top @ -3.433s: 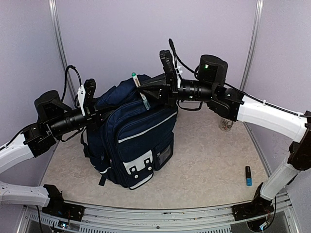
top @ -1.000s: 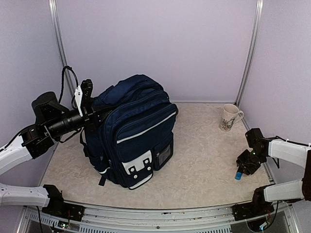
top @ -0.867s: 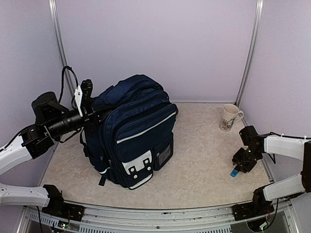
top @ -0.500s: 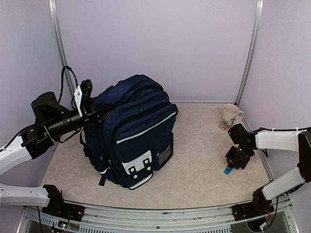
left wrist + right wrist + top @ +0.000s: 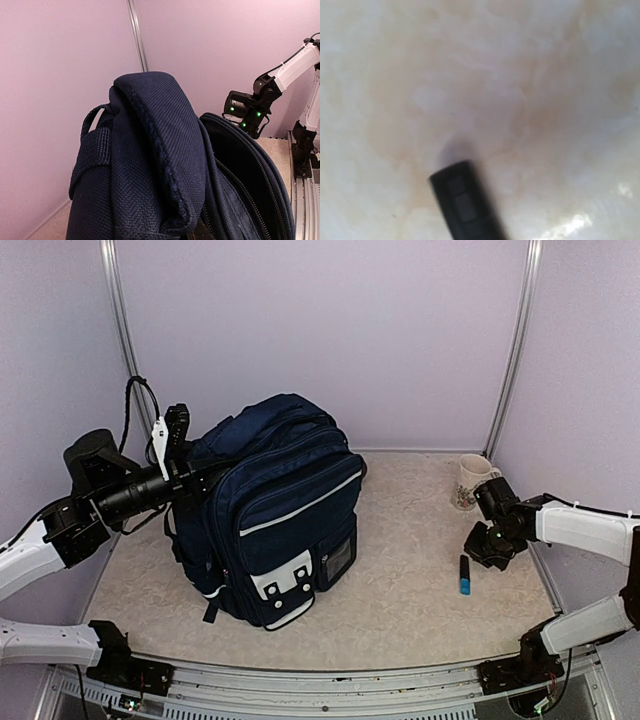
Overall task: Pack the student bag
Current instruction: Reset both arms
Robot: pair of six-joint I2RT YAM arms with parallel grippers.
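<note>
The student bag (image 5: 280, 520) stands upright left of the table's middle, navy with white trim and white front-pocket patches. My left gripper (image 5: 203, 476) is part open by the fabric at the bag's top rear edge; the left wrist view shows that thick fold (image 5: 165, 150) and the dark opening beside it. A black marker with a blue cap (image 5: 464, 576) lies on the table at the right. My right gripper (image 5: 490, 542) hovers just behind the marker, apart from it. The right wrist view is blurred and shows only the marker's black end (image 5: 465, 200) on the table.
A white patterned mug (image 5: 470, 481) stands at the back right, just behind my right gripper. A metal corner post (image 5: 505, 360) rises behind the mug. The bag's dark straps (image 5: 212, 610) trail at its front left.
My right gripper carried the marker leftward from the right edge, then drew back towards the mug, leaving the marker lying on the table. The left gripper and the bag have not moved.
</note>
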